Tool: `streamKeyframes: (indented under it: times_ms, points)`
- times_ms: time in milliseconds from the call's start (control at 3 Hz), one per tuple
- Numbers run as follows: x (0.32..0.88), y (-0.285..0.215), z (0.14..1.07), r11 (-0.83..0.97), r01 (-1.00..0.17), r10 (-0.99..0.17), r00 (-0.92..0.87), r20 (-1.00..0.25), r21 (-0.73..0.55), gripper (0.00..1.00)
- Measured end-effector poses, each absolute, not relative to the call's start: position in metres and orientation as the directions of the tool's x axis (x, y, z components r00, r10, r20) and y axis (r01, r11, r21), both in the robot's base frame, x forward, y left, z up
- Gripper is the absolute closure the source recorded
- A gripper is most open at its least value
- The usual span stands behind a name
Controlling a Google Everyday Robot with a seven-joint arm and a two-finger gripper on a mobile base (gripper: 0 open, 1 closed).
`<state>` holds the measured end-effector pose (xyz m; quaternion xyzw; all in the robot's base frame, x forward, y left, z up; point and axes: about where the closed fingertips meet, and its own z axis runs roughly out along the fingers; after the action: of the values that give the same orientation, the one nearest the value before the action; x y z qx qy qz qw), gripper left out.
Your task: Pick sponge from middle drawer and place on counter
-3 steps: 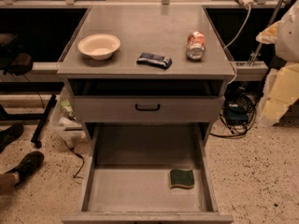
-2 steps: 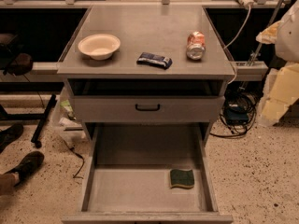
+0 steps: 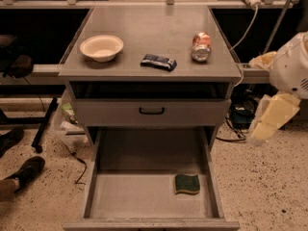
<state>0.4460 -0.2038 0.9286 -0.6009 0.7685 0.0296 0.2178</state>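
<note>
Sponge (image 3: pixel 187 184) lying flat, green face up, on floor of pulled-out middle drawer (image 3: pixel 130 196), near right wall. Gripper (image 3: pixel 270 121) hanging right of cabinet, well apart from sponge; fingers spread. Bowl (image 3: pixel 101 47), dark wrapper (image 3: pixel 158 61), can (image 3: pixel 201 46) sitting on surface (image 3: pixel 154 25).

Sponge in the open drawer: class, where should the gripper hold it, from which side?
Probably from above, pinching front and back edges: the sponge lies flat on the middle drawer floor, close to its right wall. The gripper hangs right of the counter.
</note>
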Motion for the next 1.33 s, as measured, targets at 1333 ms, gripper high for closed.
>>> streamKeyframes:
  times_ms: [1333]
  points:
    - [0.485, -0.148, 0.737, 0.369, -0.901, -0.788, -0.175, -0.59, -0.226, 0.0]
